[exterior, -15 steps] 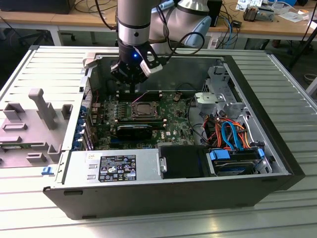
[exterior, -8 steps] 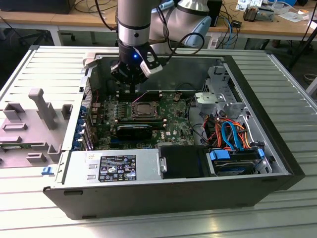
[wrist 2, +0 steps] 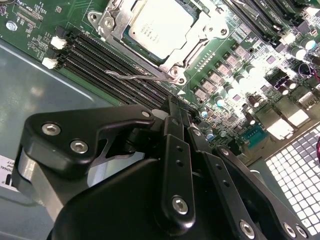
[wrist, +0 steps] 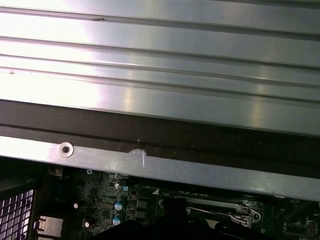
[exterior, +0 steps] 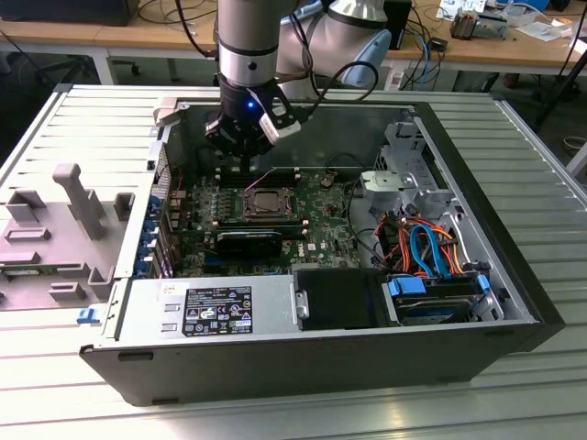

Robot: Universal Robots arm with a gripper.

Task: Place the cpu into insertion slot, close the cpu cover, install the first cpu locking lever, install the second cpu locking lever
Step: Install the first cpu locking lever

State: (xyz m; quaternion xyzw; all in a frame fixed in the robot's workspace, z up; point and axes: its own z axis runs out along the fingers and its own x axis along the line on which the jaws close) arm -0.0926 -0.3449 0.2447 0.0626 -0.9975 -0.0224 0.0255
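My end effector (exterior: 246,137) hangs inside the open computer case (exterior: 514,302), above the motherboard (exterior: 316,229) and just behind the socket, near the case's rear wall. Its fingers (wrist 2: 175,117) are drawn together with nothing between them — clenched on air. The cpu (wrist 2: 160,25) sits in the socket, its dull silver top showing through the window of the cpu cover (wrist 2: 197,37), which lies flat around it. A thin locking lever (wrist 2: 137,76) stands raised from the socket's corner, out over the memory slots (wrist 2: 100,55). The case rests on a ribbed metal counter (exterior: 83,119). Drives and cables crowd the case's front corner at the exterior view's right — open board elsewhere.
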